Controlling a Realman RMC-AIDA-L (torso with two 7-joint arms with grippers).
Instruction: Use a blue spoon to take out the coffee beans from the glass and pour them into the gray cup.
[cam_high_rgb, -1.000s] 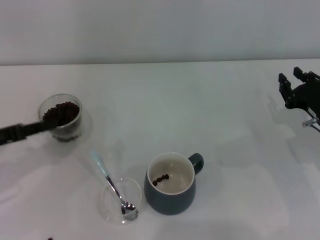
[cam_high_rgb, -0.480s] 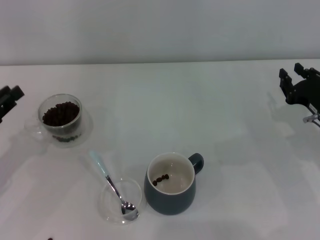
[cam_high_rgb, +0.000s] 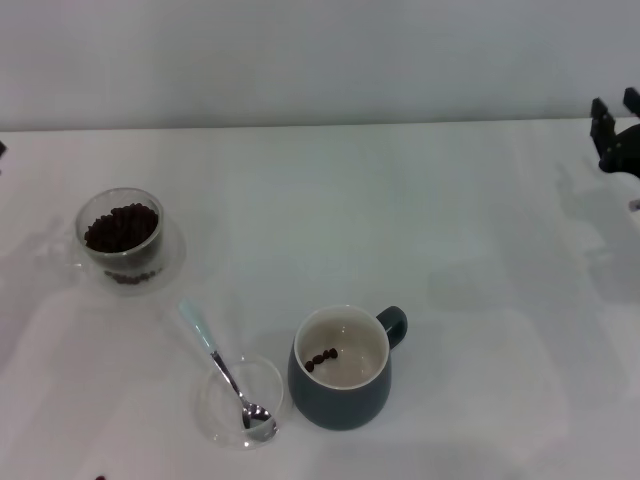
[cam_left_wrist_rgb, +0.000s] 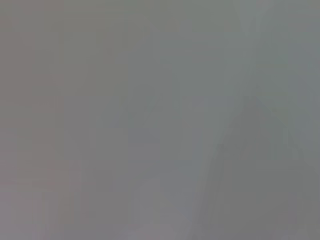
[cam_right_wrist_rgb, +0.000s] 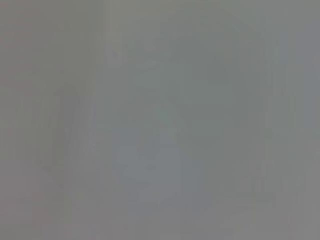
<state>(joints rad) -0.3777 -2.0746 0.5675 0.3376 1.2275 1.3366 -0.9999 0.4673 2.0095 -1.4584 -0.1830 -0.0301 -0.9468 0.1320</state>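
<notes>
A: Far left first. Left gripper?

B: Not in the head view, so no telling its state; nothing to make out in either wrist view. Moving off the table edge, apparently.

A: Then, moving right?

B: Glass (cam_high_rgb: 122, 236), upright at the left of the table (cam_high_rgb: 450, 220), heaped with beans (cam_high_rgb: 121, 227). Set well apart from the other vessels, probably to leave room for scooping.

A: And the spoon (cam_high_rgb: 226, 374)?

B: Untouched by either gripper. Metal bowl resting inside a shallow clear dish (cam_high_rgb: 262, 378), pale handle leaning over the rim toward the glass. Likely propped this way to keep the handle off the table and easy to pinch.

A: Next to it?

B: Gray cup (cam_high_rgb: 340, 400), just beside the dish, upright, handle pointing away to the right. A few beans already lying on its cream floor, so some transfer done, most of the heap left in the glass.

A: Far right?

B: Right gripper (cam_high_rgb: 614, 108), high at the edge, well apart from everything. Fingers spread, nothing between them. Still moving.
</notes>
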